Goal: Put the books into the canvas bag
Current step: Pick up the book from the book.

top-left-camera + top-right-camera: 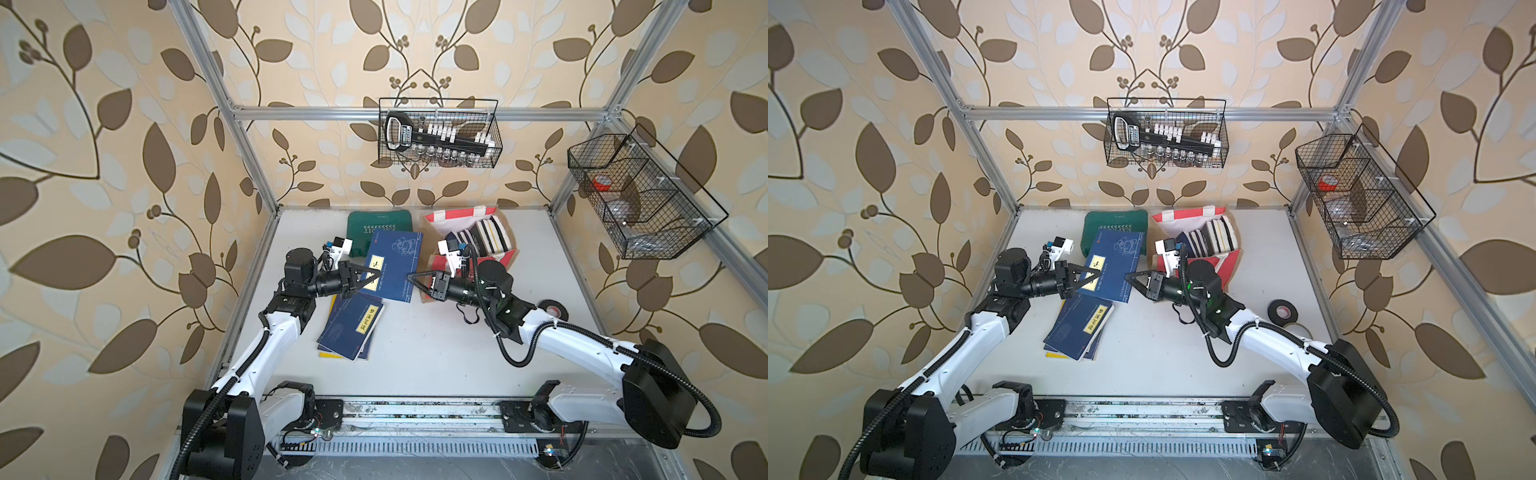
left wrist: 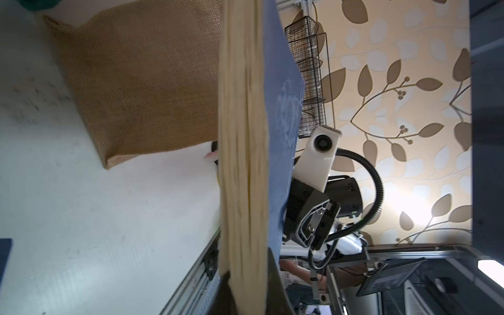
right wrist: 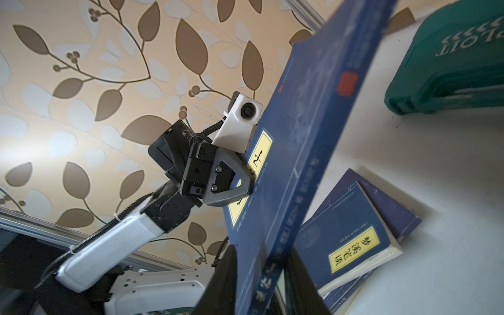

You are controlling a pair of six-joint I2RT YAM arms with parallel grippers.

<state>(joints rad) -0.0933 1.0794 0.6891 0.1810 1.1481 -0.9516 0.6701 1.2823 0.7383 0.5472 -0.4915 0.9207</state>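
One navy book (image 1: 392, 266), yellow title label (image 1: 376, 262), cream page edges (image 2: 240, 136).

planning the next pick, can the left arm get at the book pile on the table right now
Probably not yet: the left gripper is shut on the raised blue book; the pile close by lies uncovered.

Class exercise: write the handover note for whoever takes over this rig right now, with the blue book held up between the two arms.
Hands: left hand shut on the blue book, which is off the table; right hand has its jaws astride the book's opposite edge, apparently open.
Things: the canvas bag stands at the back, with several books on edge inside.
Done: those books are bagged.
Left: bag the held book, then the stack lying on the table.
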